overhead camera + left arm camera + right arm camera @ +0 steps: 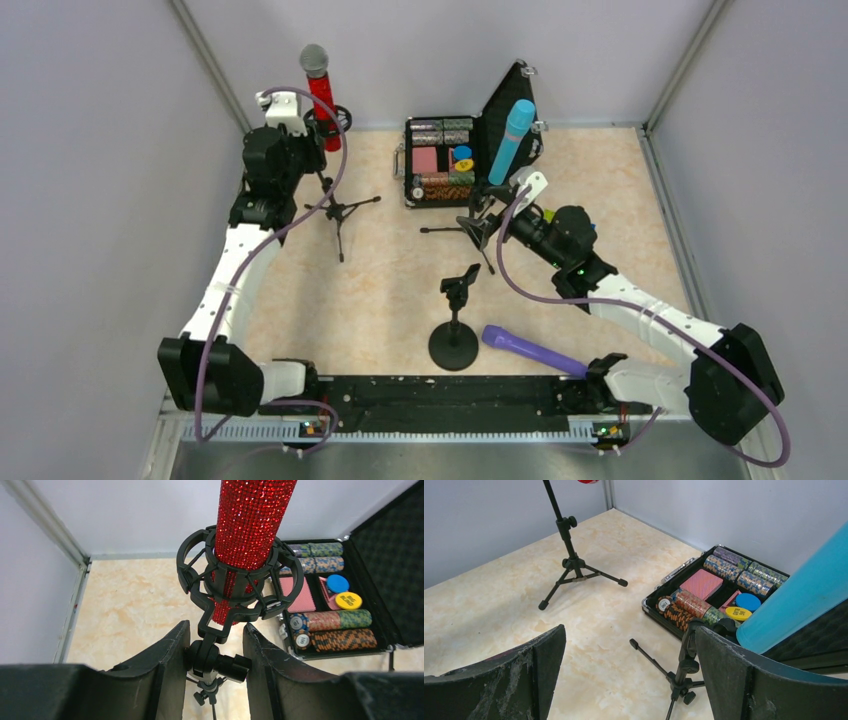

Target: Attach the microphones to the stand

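Note:
The glittery red microphone [318,88] stands upright in a black shock mount [235,582] on the left tripod stand [338,210]. My left gripper [306,135] is shut on that stand's swivel joint [216,661] just below the mount. The light blue microphone [511,140] sits tilted on a second tripod stand [478,228]. My right gripper [492,215] is open and empty beside that stand [685,667], its right finger close to the blue microphone [796,605]. The purple microphone [530,350] lies flat on the table near my right base. A round-base stand [455,322] with an empty clip stands in the front middle.
An open black case of poker chips and cards [440,160] sits at the back centre, just behind the blue microphone's stand; it also shows in the left wrist view [350,645] and the right wrist view [664,597]. Grey walls enclose the table on three sides.

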Available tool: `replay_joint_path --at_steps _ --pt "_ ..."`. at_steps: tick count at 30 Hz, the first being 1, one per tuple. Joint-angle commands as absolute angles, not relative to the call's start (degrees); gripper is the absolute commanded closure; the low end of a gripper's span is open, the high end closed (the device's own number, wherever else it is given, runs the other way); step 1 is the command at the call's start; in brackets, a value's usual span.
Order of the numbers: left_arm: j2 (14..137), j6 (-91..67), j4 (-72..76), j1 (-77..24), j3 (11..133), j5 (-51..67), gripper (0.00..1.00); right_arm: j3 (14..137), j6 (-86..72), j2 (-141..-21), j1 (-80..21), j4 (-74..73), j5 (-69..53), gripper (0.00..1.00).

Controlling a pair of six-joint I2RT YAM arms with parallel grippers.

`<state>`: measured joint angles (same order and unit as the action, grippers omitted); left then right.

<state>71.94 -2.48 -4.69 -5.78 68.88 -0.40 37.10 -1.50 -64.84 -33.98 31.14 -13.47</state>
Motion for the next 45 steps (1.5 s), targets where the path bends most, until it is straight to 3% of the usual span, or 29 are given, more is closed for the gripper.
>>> replay_joint_path --at_steps 1,17,22,27,30,37,45 --pt "72.43 -5.73 5.49 -3.61 73.56 -2.66 1.0 36.66 -0.79 -62.74 -34.21 32.17 -13.34 0.03" --pt "77.55 -6.19 8.37 -2.81 69.79 -4.49 1.0 35.87 -0.65 -61.55 -34.19 30.77 -12.88 0.02" --pt "76.2 -5.7 9.14 -2.81 69.06 -4.56 0.78 35.86 -0.53 -61.62 -34.23 30.75 -12.69 0.02" --pt "74.96 -5.81 10.74 -2.81 68.1 -4.31 0.3 35.86 -0.56 -61.71 -34.19 30.74 -12.51 0.02" --pt "74.7 -5.86 10.92 -2.81 67.94 -4.31 0.14 35.65 -0.59 -61.51 -34.2 30.63 -12.19 0.02" --pt "74.61 -6.31 10.86 -2.81 67.36 -3.96 0.01 35.42 -0.6 -61.27 -34.23 30.52 -12.13 0.02" --pt "74.54 -6.79 9.95 -2.81 67.49 -2.81 0.01 35.34 -0.68 -61.23 -34.19 30.4 -12.15 0.02"
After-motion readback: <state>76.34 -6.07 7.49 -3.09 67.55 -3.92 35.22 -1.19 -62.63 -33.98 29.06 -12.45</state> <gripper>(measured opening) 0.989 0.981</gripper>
